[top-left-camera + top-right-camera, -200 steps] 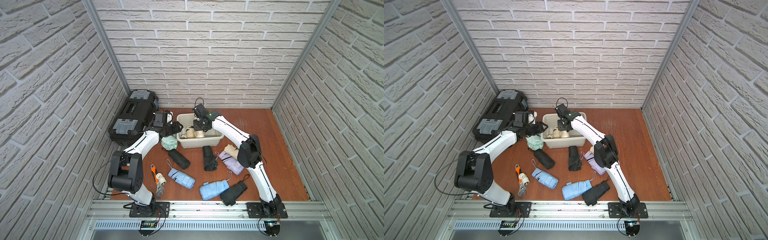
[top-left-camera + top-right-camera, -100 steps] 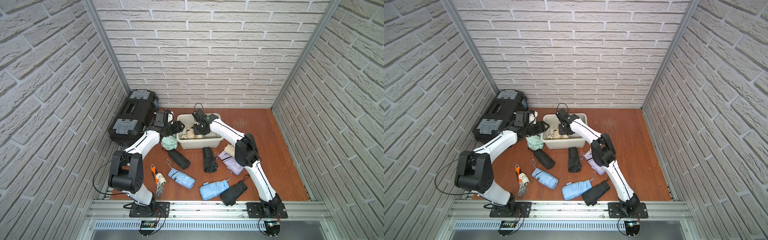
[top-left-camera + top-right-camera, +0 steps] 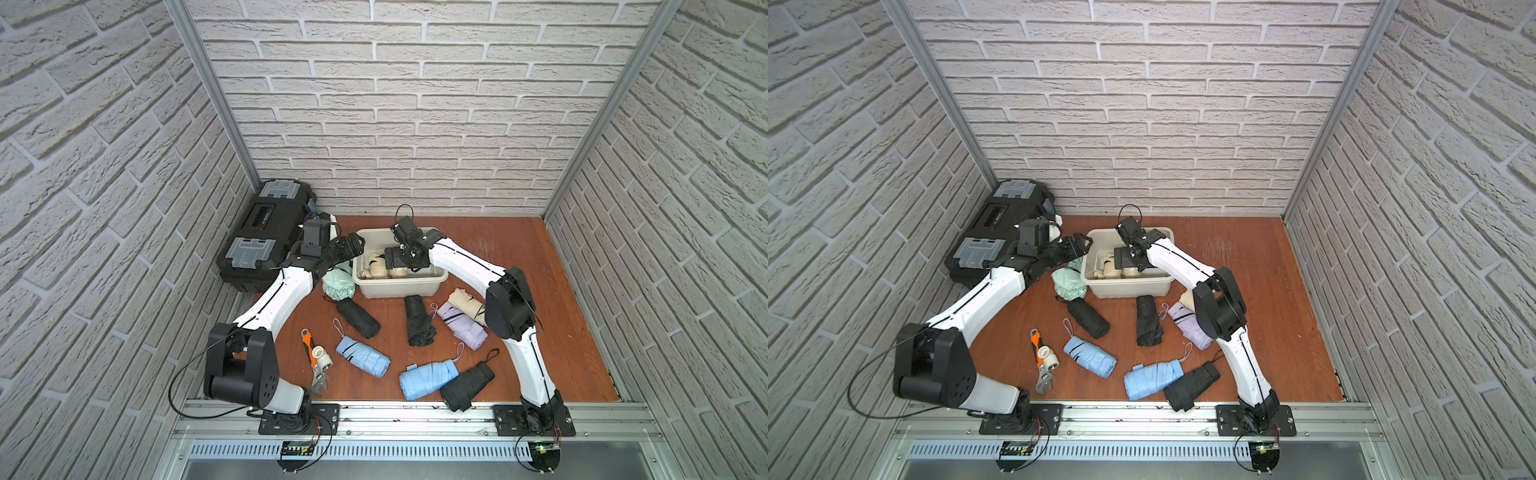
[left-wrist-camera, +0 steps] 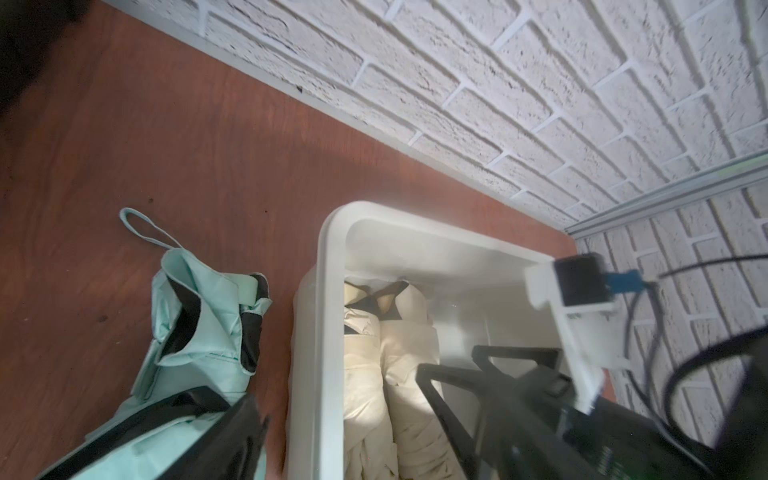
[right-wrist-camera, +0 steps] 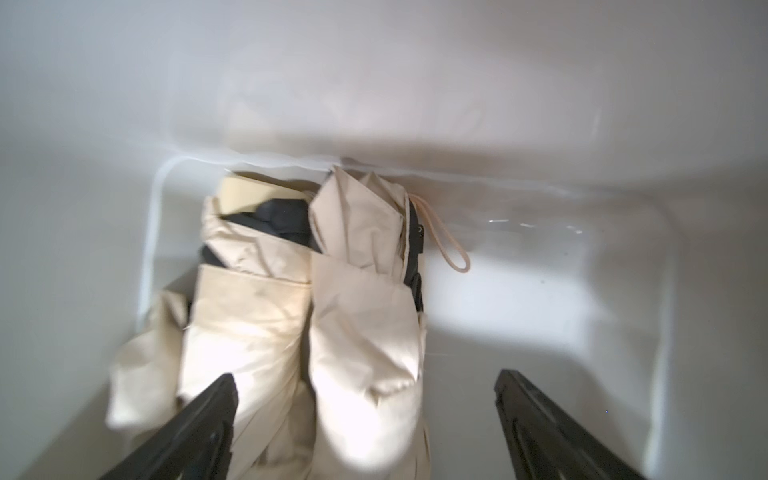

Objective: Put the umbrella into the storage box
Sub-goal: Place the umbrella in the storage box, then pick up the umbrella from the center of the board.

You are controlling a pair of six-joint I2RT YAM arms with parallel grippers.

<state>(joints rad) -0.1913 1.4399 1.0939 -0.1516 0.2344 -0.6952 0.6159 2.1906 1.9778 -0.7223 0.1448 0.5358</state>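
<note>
The cream umbrella point(image 5: 365, 324) I'm handling lies flat inside the storage box point(image 3: 401, 287), pressed against a second cream umbrella point(image 5: 249, 316) toward the box's 9 o'clock end. With the back wall as 12, its long axis runs 12 to 6, the strap-loop end pointing at 12 and reaching the box's far wall. My right gripper point(image 5: 365, 376) hangs over its 6 o'clock end, jaws wide apart with nothing between them, so I judge this drop finished. Next I'd lift that arm straight up clear of the rim before swinging away. Just outside the box at 9 o'clock, the mint umbrella point(image 3: 338, 283) lies on the worktop point(image 3: 561, 257) along the box wall, strap at 12. My left gripper point(image 3: 351, 247) sits above it, jaws apart and empty. I'd have it close across the middle of that bundle and carry it over the rim. Other folded umbrellas point(image 3: 363, 361) wait on the worktop from 5 to 7.
</note>
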